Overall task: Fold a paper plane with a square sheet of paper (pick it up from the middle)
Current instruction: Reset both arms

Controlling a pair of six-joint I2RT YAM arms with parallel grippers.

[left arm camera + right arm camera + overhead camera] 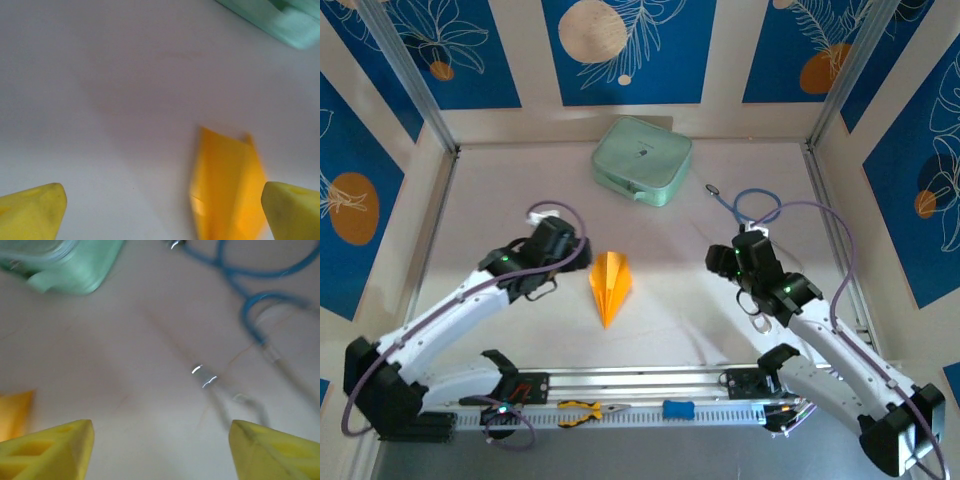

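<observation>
Bounds: table (500,190) closed in by patterned blue-and-cream walls at the far side and both flanks, with slanted metal posts at the far corners. Metal rail (640,385) across the near edge between the arm bases, with orange-handled pliers (585,410) and a blue-handled tool (678,409) lying along it.

Far middle: pale green case (642,161) near the back wall, well apart from both arms. Far right: blue stethoscope (750,207) looped on the surface, just beyond the right gripper (735,262); seen blurred from the right wrist (260,300), along with a corner of the case (65,265).

Open room: bare tabletop on all sides of the paper plane (610,286), widest toward the right arm and toward the case. Bare surface also across the far left of the table.

Paper plane: flat on the table at the centre, between the two grippers, nearer the left gripper (565,262). Orange-yellow dart, nose toward the near edge, broad tail toward the case, lengthwise crease down the middle. Touched by neither gripper.

Left wrist view: left gripper (162,212) with yellow fingers (32,210) spread wide, nothing clamped; plane (227,185) on the surface beyond them, by the right-hand finger, edges blurred. Case corner (272,17) at top right.

Right wrist view: right gripper (165,452) with fingers (55,447) apart, bare table between; orange corner of the plane (12,412) at the left edge.
</observation>
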